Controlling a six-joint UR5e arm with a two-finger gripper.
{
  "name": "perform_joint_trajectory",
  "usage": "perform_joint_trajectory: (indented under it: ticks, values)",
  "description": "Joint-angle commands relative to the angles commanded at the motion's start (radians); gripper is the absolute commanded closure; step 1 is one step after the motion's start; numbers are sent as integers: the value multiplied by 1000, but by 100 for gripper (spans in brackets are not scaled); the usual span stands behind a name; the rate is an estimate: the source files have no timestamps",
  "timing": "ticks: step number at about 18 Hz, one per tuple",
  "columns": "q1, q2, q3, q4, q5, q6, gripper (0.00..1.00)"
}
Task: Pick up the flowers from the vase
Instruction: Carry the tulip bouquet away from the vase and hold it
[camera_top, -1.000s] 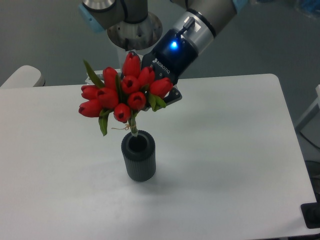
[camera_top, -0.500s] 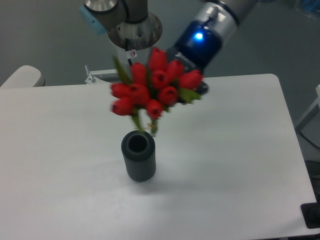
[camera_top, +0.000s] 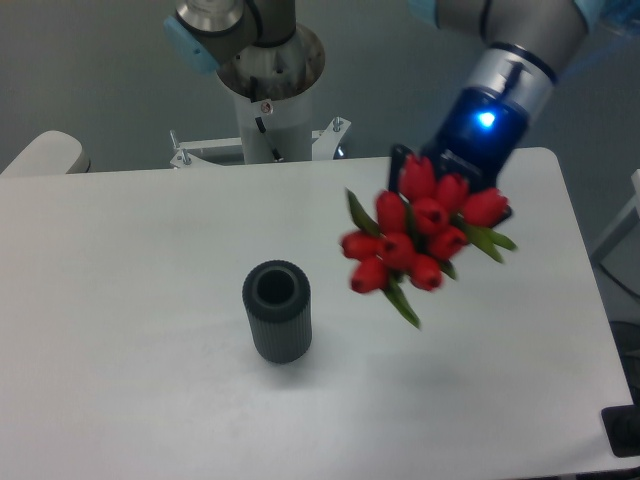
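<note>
While the bunch of red tulips hangs in the air up and to the right of the ribbed grey vase, the gripper is clamped on it from behind; its fingers are hidden by the buds. With the stems clear of the vase's mouth and well apart from it, the lifting step looks essentially done, and only 1 vase stands on the white table, now without flowers. Judging from this, the next move calls only for a steady hold, so the motion-blurred bouquet does not slip.
</note>
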Motion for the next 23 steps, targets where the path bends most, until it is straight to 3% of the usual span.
perform_joint_trajectory:
  ticks: [2,5,23]
  values:
    - [0,-38,19,20,0,0,59]
    - [-2,-52,31,40,2,-9,59]
    - [2,-52,25,55,0,23,59]
